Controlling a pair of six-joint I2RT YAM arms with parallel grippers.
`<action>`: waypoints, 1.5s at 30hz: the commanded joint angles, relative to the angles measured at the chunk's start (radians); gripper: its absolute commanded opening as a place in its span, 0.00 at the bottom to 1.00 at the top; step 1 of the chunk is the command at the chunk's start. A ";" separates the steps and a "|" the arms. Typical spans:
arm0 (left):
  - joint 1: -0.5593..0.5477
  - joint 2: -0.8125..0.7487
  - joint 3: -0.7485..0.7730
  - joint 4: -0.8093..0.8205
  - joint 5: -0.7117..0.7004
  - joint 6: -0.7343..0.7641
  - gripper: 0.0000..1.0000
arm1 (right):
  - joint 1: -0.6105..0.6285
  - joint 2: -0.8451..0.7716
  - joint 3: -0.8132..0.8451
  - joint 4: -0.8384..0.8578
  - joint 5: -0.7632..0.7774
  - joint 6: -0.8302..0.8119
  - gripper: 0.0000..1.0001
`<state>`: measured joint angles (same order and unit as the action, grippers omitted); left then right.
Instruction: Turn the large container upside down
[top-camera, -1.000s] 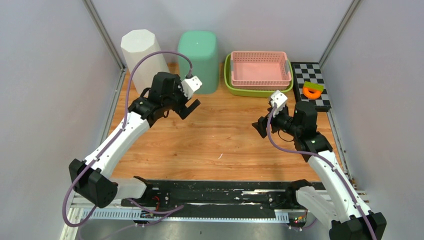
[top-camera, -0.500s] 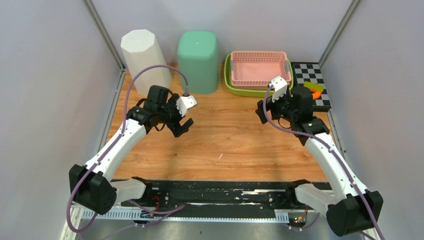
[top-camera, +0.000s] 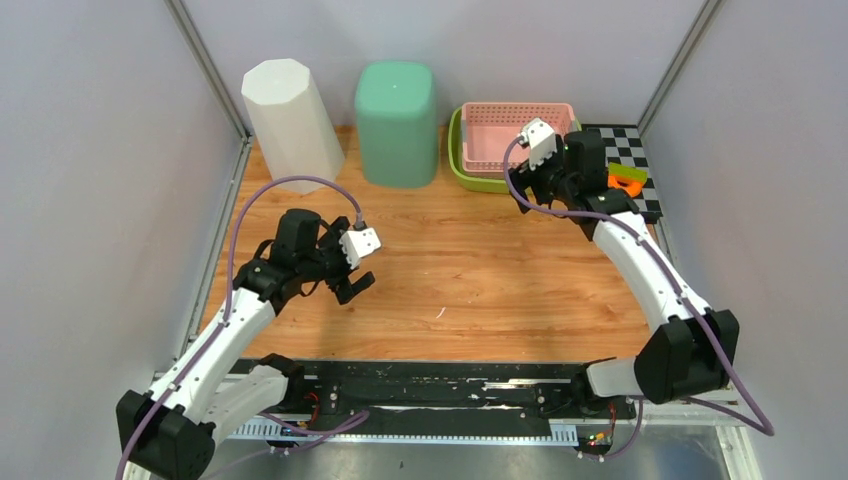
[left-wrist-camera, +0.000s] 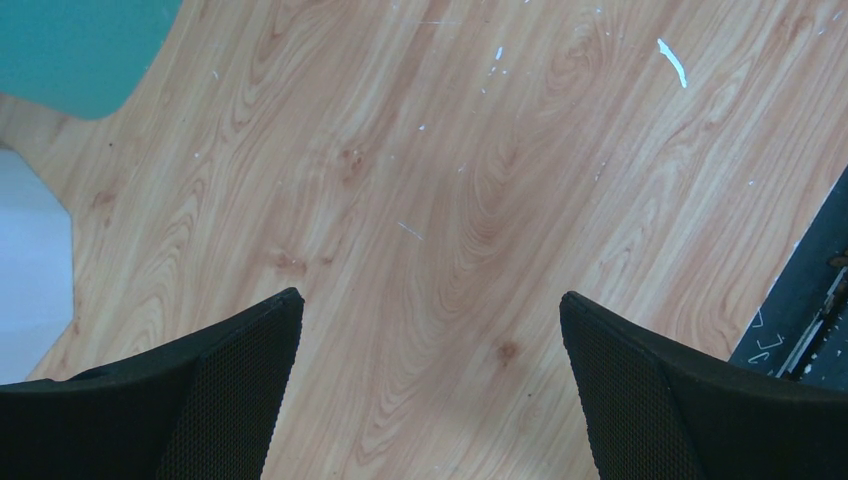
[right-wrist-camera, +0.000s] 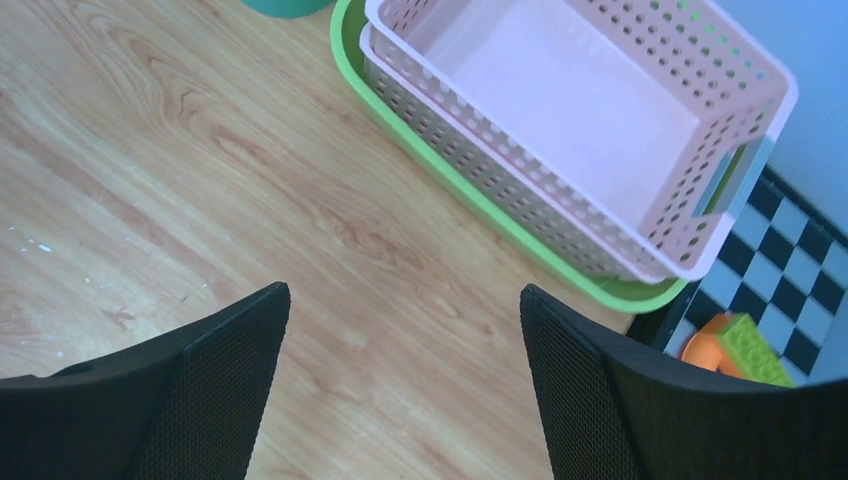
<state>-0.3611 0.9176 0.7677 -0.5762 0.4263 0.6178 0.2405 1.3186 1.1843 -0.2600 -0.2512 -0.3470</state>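
— Two arms are out; which one has the job?

— The right one, by the look of it. The right gripper (right-wrist-camera: 400, 295) hovers at the upper right of the top view, over the wood near the front rim of the green container (top-camera: 468, 175). Its jaws stand apart and hold nothing. The step in hand reads as the approach, with no contact yet.

— Where does the container sit?

— At the upper right, against the back wall, mouth up, with the pink basket (top-camera: 495, 140) nested inside it. Taking the green one as the large container is a judgement. The teal bin (top-camera: 397, 120) and the white bin (top-camera: 290, 115) to its left show closed tops.

— What does the next move call for?

— Probably a reach to the thin green rim, a firm pinch on it, then a lift and roll. The pink basket rides inside and may tumble out or need removing first.

— And the left gripper (left-wrist-camera: 428, 297)?

— It is at the lower left of centre, spread wide and empty over bare wood.

— What differs from a second ago?

— The right arm has swung from the middle right up to the baskets, and its jaws have drawn in slightly. The left arm has pulled back from beside the teal bin. No container has moved.
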 joint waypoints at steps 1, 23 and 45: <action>0.008 0.013 -0.014 0.059 0.010 0.000 1.00 | -0.009 0.063 0.104 -0.043 -0.078 -0.166 0.87; 0.010 0.081 -0.008 0.047 0.018 0.005 1.00 | -0.007 0.480 0.465 -0.180 -0.072 -0.432 0.94; 0.011 0.098 -0.013 0.055 0.008 0.007 1.00 | -0.010 0.829 0.776 -0.335 -0.070 -0.507 0.78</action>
<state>-0.3592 1.0069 0.7593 -0.5388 0.4335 0.6178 0.2401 2.1223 1.8980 -0.5610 -0.3069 -0.8360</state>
